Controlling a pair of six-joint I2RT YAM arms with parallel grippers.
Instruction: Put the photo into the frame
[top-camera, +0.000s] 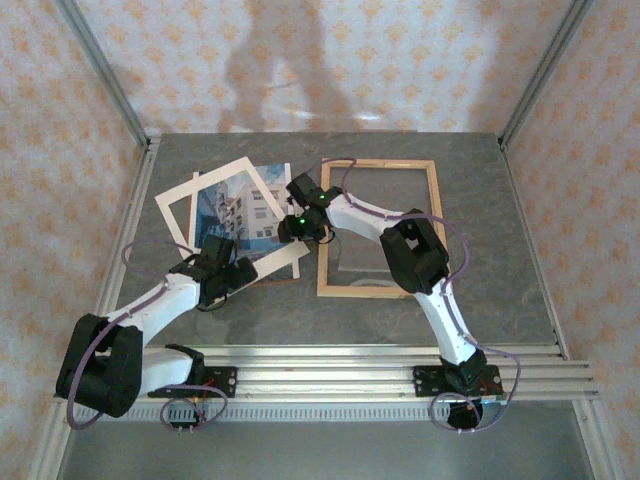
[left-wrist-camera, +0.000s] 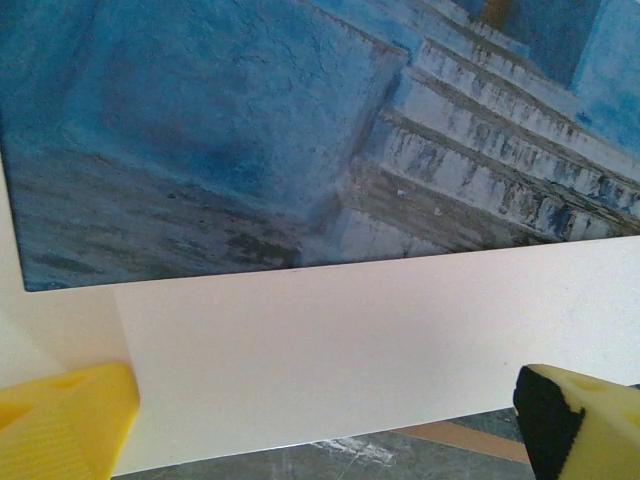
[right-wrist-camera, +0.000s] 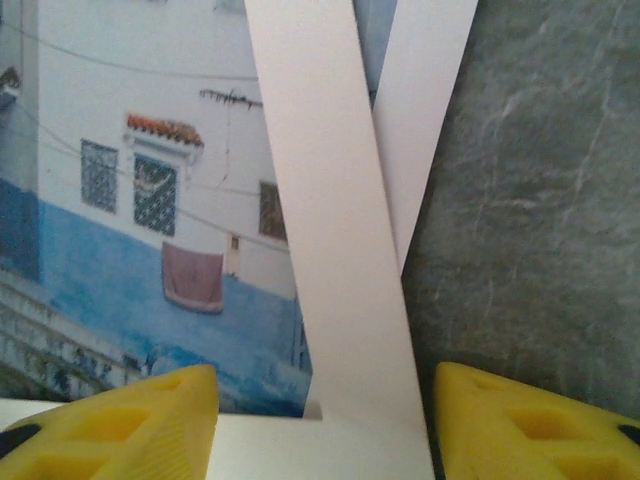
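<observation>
Left of the frame (top-camera: 380, 163), the photo (top-camera: 245, 205) lies flat and tilted, well short of the opening, with the white mat (top-camera: 200, 180) overlapping it and a brown board (left-wrist-camera: 460, 437) peeking out below.

The right end effector (right-wrist-camera: 325, 400) hangs over the mat's corner nearest the frame. Its fingers stand apart and grip nothing, and a white strip, probably the mat's edge, runs between them. If they close here, they would likely pinch that strip rather than the print, or take both sheets together.

The left end effector (left-wrist-camera: 325, 425) is wide open and empty at the white mat's near edge. Pushing from there could buckle the paper or slide the whole stack across the desk (top-camera: 480, 200). A dragged print could also catch on the frame's raised wooden rail.
</observation>
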